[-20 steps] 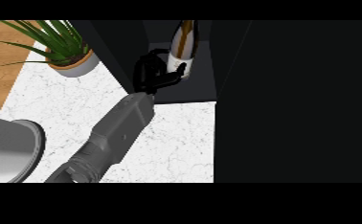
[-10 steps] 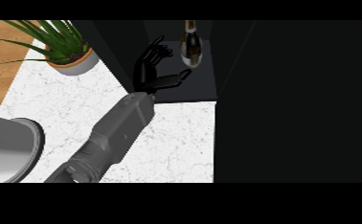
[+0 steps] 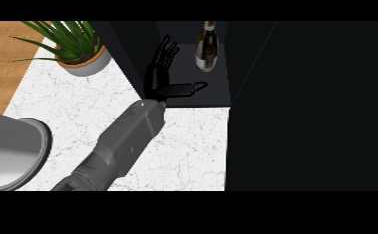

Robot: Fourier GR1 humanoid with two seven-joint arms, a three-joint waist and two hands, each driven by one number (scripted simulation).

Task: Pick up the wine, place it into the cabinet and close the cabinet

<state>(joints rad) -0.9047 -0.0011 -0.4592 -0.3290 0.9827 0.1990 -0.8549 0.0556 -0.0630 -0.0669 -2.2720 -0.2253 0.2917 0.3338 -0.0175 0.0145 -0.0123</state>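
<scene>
The wine bottle (image 3: 207, 48), dark with a pale neck, stands upright inside the dark open cabinet (image 3: 192, 97), on its shelf near the back. My left hand (image 3: 159, 75) is just left of the bottle and apart from it. Its fingers are straight and point into the cabinet, with the thumb stretched right over the shelf's front edge. It holds nothing. The grey forearm runs down to the lower left across the counter. My right hand does not show.
A potted green plant (image 3: 77, 53) stands at the counter's back left. A grey round vessel (image 3: 18, 153) sits at the left edge. White marble counter (image 3: 192, 138) lies before the cabinet. A large black panel (image 3: 303, 103) fills the right side.
My left hand has let go of the wine bottle, opened and drawn back to the left. The bottle now stands alone, deeper in the cabinet.
</scene>
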